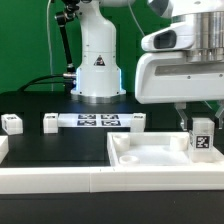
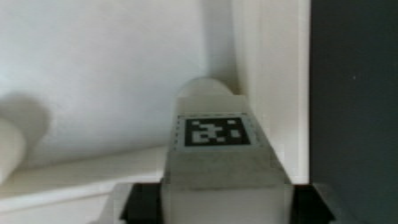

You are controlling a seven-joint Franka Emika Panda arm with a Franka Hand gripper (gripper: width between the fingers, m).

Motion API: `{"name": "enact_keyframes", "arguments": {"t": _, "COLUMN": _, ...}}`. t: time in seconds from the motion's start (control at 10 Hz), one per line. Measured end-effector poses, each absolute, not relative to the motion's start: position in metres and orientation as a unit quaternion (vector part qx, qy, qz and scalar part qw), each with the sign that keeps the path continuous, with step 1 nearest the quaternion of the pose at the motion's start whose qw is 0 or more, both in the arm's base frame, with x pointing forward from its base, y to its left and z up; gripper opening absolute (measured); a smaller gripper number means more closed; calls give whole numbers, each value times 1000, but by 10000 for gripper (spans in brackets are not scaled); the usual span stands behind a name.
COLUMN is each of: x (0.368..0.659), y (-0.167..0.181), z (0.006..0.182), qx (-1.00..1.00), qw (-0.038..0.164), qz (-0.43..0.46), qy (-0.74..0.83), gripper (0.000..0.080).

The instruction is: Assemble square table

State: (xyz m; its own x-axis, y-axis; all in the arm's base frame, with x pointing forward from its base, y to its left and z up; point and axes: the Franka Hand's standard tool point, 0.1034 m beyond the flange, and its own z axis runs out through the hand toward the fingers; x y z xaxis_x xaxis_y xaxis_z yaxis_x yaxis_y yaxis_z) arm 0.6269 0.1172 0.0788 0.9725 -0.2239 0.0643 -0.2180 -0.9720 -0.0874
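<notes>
At the square top's (image 1: pixel 150 158) corner, upright peg leg (image 1: pixel 201 141), axis vertical, in the gripper's (image 1: pixel 201 126) grasp.

The top (image 1: pixel 165 160) and the leg (image 1: pixel 201 125) are seen as smooth white plastic with a faint gloss. A matt printed tag (image 2: pixel 217 132) is carried by the leg. The table (image 1: pixel 60 150) is shown as black and matt.

Raised rim (image 2: pixel 276 60) walls the leg (image 2: pixel 215 130) on 2 sides.
</notes>
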Motion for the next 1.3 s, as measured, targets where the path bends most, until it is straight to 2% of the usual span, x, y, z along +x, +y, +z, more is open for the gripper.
{"name": "enact_keyframes", "arguments": {"t": 0.5, "x": 626, "y": 117, "z": 79, "qx": -932, "qw": 52, "qz": -24, "qy": 357, "gripper": 290}}
{"name": "enact_keyframes", "arguments": {"t": 0.8, "x": 624, "y": 121, "z": 79, "qx": -875, "qw": 52, "qz": -10, "qy": 481, "gripper": 290}}
{"name": "enact_keyframes", "arguments": {"t": 1.0, "x": 624, "y": 122, "z": 79, "qx": -836, "qw": 54, "qz": -7, "qy": 546, "gripper": 290}}
{"name": "enact_keyframes", "arguments": {"t": 1.2, "x": 625, "y": 122, "z": 78, "qx": -837, "qw": 56, "qz": -7, "qy": 544, "gripper": 300}}
{"name": "enact_keyframes", "arguments": {"t": 1.3, "x": 625, "y": 122, "z": 78, "qx": -847, "qw": 55, "qz": -7, "qy": 529, "gripper": 475}}
